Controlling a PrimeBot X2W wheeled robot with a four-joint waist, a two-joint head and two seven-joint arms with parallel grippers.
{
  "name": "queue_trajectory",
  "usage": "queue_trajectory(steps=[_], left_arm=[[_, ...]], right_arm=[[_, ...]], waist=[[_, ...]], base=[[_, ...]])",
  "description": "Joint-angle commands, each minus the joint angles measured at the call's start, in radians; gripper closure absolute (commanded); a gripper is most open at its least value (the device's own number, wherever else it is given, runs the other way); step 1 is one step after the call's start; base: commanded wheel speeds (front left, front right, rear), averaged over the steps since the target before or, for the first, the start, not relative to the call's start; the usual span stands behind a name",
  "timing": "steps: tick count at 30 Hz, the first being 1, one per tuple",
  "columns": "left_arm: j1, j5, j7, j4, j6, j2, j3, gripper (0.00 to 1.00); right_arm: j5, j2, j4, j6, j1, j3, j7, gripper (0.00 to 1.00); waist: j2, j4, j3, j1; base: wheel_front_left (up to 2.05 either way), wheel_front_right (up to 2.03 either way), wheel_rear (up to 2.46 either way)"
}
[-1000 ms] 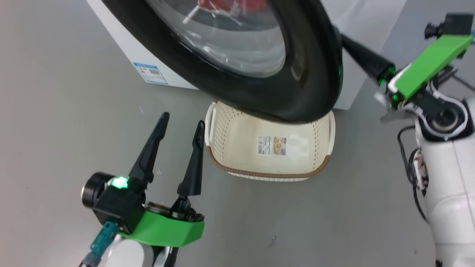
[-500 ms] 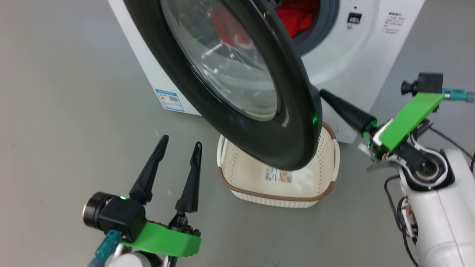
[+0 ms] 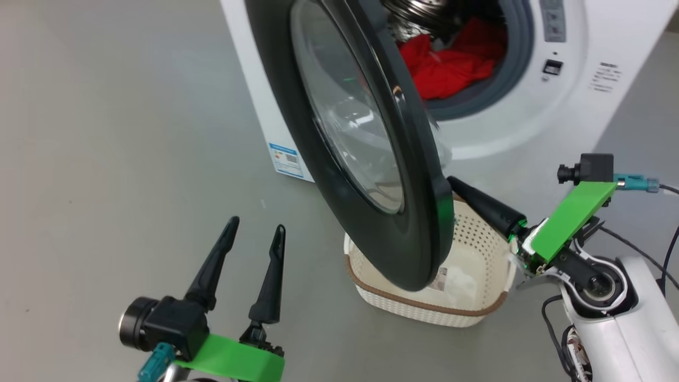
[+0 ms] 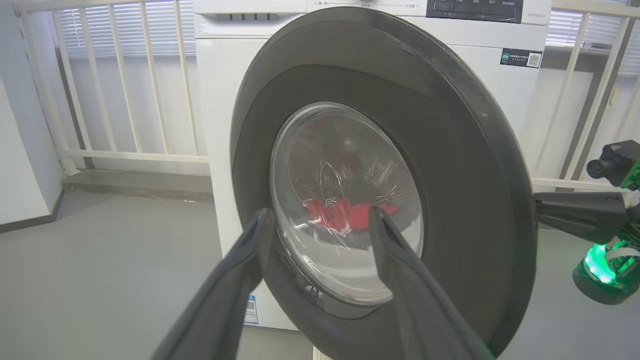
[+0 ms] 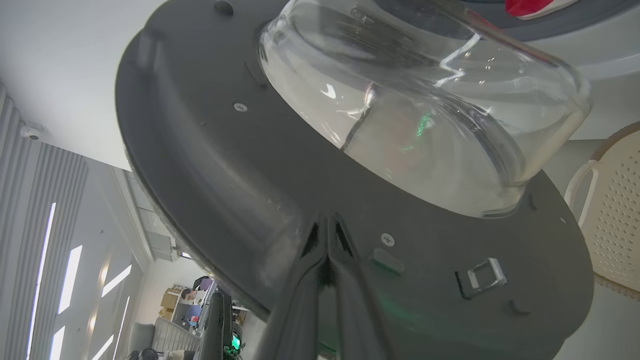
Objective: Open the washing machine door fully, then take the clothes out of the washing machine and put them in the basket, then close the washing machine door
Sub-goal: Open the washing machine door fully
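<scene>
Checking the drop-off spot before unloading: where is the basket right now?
In the head view, the basket sits on the floor just in front of the washing machine, centre-right, partly under the swung-out washing machine door, with the right gripper at its right side.

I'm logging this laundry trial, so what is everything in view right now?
washing machine: one, white, on the grey floor.
washing machine door: one, black rim with clear glass, partly open, swung out above the basket.
clothes: one heap, number of pieces unclear, red, inside the drum.
basket: one, cream with brown rim, on the floor below the door.
label: one, blue, low on the machine, left of the door.
railing: one, white, behind the machine.
left gripper: one, dark fingers, open, before the door's outer side.
right gripper: one, dark fingers, shut, tips against the door's inner face.
</scene>
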Motion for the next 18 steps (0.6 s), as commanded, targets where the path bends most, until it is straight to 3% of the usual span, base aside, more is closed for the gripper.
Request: queue_trajectory(steps=[1,8,18], left_arm=[[-0.009,-0.006,0.0,-0.03,0.011,0.02,0.034,0.0],[-0.003,-0.01,0.002,-0.032,0.019,0.021,0.031,0.0],[0.022,-0.016,-0.002,-0.062,0.044,0.032,0.05,0.0]], right_arm=[[0.012,0.014,-0.039,0.008,-0.003,0.034,0.001,1.0],[0.022,0.014,-0.062,0.008,0.035,0.059,0.003,1.0],[0.042,0.014,-0.062,0.008,0.035,0.121,0.006,1.0]], waist=[[0.0,0.036,-0.019,0.0],[0.0,0.088,-0.041,0.0],[0.0,0.095,-0.035,0.0]], base=[[0.0,0.0,0.0],[0.0,0.0,0.0],[0.0,0.0,0.0]])
